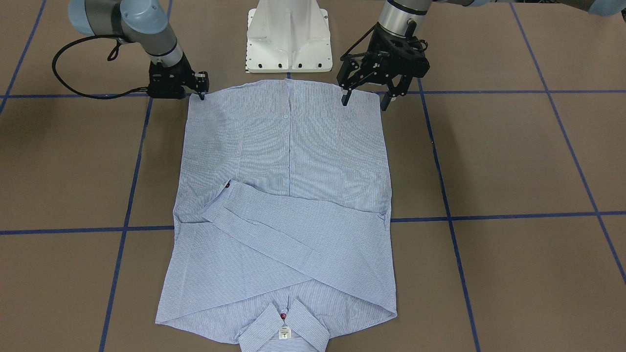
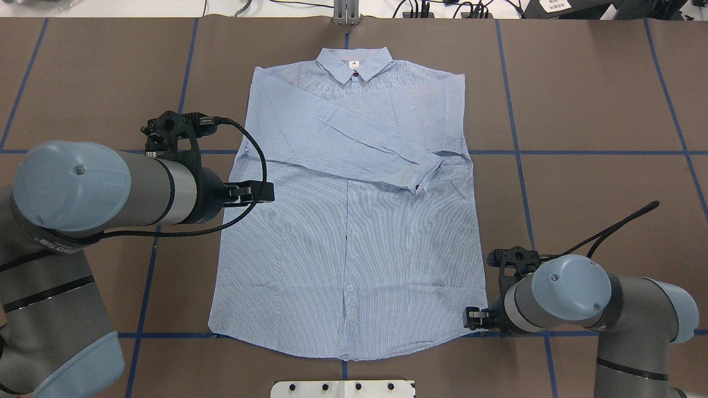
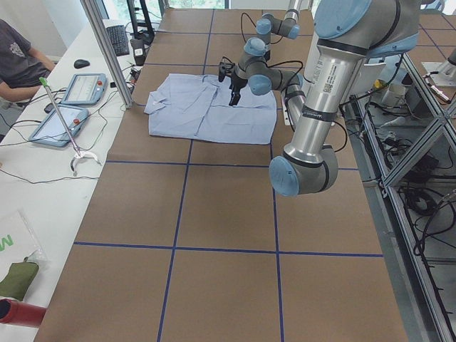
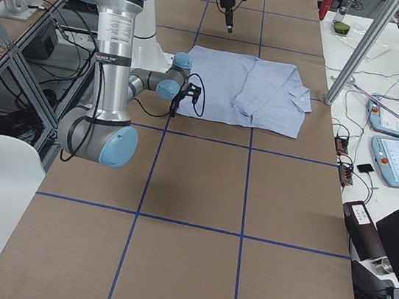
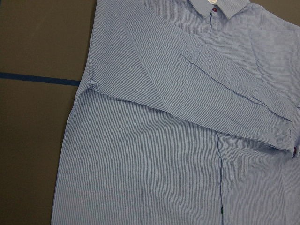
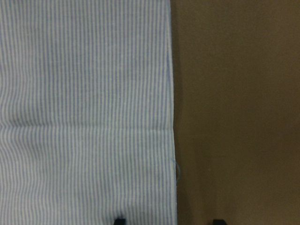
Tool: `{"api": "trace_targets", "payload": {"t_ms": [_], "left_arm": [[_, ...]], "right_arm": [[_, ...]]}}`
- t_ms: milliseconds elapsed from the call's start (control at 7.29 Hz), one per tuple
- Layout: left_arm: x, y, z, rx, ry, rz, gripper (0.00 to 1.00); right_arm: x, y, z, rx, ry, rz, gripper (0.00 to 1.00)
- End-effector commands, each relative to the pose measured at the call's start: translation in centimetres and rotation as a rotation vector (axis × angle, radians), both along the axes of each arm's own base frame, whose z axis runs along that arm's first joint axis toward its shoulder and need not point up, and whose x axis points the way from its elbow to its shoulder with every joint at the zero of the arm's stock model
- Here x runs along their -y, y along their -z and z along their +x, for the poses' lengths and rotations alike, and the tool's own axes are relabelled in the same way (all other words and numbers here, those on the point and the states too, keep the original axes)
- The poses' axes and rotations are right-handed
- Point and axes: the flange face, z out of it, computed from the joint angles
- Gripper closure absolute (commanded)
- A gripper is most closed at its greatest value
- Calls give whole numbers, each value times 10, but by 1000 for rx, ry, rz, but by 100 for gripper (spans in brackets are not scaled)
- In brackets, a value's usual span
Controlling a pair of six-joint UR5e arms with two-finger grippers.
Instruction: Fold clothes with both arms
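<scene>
Brown tabletop w/ blue tape grid, and the shirt lies flat at its centre, front up. In the overhead view the collar is at 12 o'clock and the hem at 6. Sleeves are crossed over the chest, w/ one cuff and its red button toward 3. The right gripper is low at the hem corner, approx 5 o'clock. Its fingertips are apart, one over cloth, one over bare table, nothing gripped. The left gripper hangs raised by the shirt's 9 o'clock edge, jaws wide, empty.
</scene>
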Motion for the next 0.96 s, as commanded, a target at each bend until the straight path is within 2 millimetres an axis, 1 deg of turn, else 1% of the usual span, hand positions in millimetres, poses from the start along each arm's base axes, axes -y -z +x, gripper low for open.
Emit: {"api": "trace_targets", "payload": {"t_ms": [0,549,686,823], "left_arm": [[0,-1,0,2,0,-1,0],[1,-2,-1,4,4,1,0],[1,-2,0,5,5,1,0],[2,-2,0,6,6,1,0]], "right_arm": [[0,0,-1,0,-1,0,54],[0,3,0,6,-1,-1,54],[0,4,0,8,-2,-1,57],[0,3,0,5,-8,-5,64]]}}
